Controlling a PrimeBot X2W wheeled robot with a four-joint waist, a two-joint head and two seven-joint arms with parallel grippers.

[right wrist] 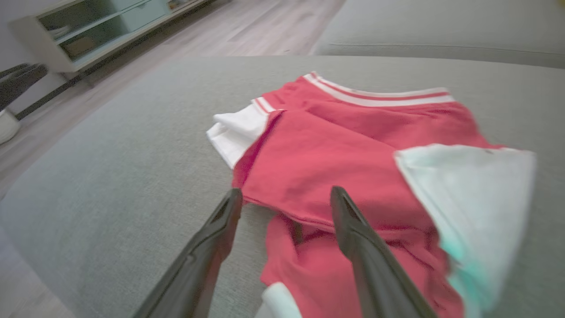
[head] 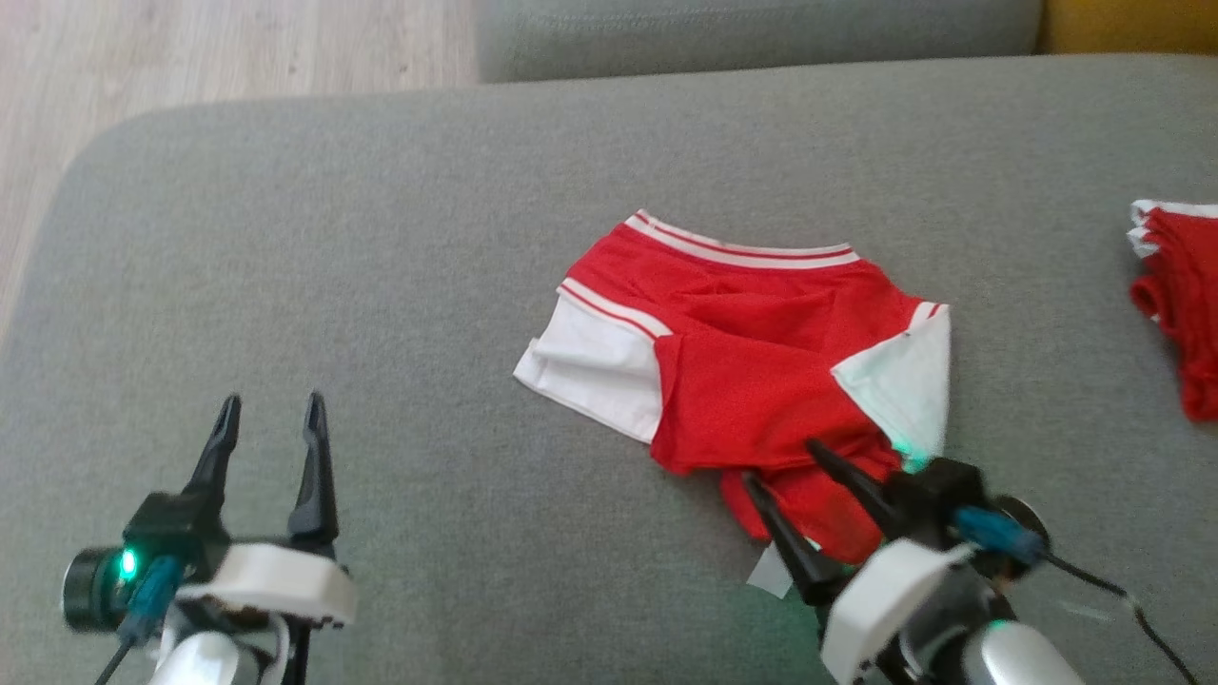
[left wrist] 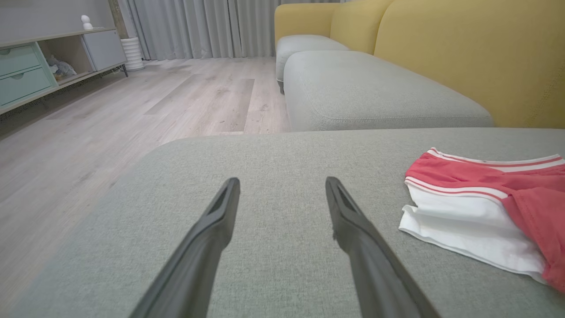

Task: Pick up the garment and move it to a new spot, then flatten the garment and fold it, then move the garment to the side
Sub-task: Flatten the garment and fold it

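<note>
**Shorts not yet flat, both grippers empty**

We find the red and white fabric shorts [head: 752, 362] lying right of centre on the grey woven sofa cushion [head: 381, 238]. The waistband is at the far side, with white side panels to left and right. The shorts are rumpled: a red flap doubles over the near part and a leg bunches beneath it. The right gripper [head: 782, 461] stands at the near hem, jaws spread wide and holding nothing. We cannot tell whether a fingertip touches the cloth. The left gripper [head: 271, 400] hovers over bare cushion, well apart to the left, likewise spread and empty. A second red garment [head: 1180, 304] lies at the right edge. In our judgement flattening is incomplete, and folding and the move aside remain.
</note>
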